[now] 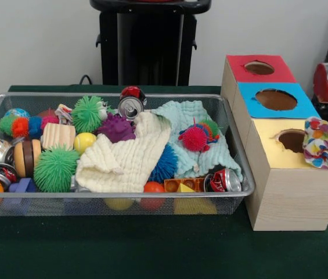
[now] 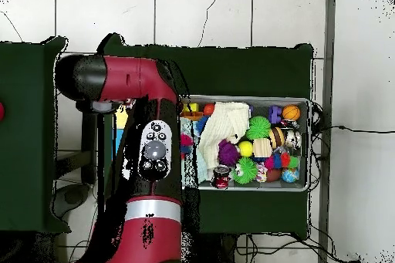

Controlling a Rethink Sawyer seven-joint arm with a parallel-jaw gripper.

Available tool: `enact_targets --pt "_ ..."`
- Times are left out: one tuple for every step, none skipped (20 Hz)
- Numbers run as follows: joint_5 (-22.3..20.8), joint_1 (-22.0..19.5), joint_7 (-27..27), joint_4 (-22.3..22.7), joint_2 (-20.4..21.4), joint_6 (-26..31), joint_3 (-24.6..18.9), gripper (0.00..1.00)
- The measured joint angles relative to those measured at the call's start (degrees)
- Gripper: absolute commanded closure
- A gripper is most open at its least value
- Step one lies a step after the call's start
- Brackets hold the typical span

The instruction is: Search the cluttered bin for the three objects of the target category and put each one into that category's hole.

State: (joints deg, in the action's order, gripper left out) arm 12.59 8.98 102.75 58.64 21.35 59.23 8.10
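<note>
Beside the wire bin (image 1: 233, 174) on the green counter (image 1: 152, 250): wooden box (image 1: 291, 192) with red, blue, yellow holes, patterned cloth (image 1: 325, 142) at the yellow hole. Inside: cream cloth (image 1: 126, 157) and mint cloth (image 1: 181, 116) burying balls, cans. Overhead, red arm (image 2: 150, 152) covering the box. Pincer unseen; state unknowable.

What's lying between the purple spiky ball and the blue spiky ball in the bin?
Front view: the cream cloth lies between the purple spiky ball and blue spiky ball.

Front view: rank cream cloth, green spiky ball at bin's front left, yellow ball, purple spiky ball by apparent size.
1. Cream cloth, largest.
2. Green spiky ball.
3. Purple spiky ball, but it sits farther back and partly hidden, so its gap to the green one is unsure.
4. Yellow ball, smallest.
</note>
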Motion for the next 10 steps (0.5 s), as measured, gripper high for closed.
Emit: enact_targets --pt "0.13 0.05 0.0 -0.04 0.0 -0.43 0.0 1.0" --pt "0.14 0.05 0.0 -0.05 -0.01 -0.82 0.02 1.0" --pt "0.14 0.04 0.0 -0.05 -0.12 -1.67 0.15 1.0" --pt "0.14 0.04 0.0 -0.05 -0.2 -1.91 0.22 1.0" --pt "0.14 0.02 0.0 -0.05 -0.27 -2.04 0.27 1.0" --pt "0.14 -0.01 0.0 -0.05 -0.46 -2.2 0.39 1.0" --pt "0.13 -0.05 0.0 -0.04 -0.57 -2.23 0.44 1.0" --pt "0.08 -0.09 0.0 -0.04 -0.73 -2.23 0.53 1.0" --pt "0.06 -0.13 0.0 -0.04 -0.83 -2.22 0.6 1.0" --pt "0.05 -0.15 0.0 -0.05 -0.93 -2.23 0.7 1.0"
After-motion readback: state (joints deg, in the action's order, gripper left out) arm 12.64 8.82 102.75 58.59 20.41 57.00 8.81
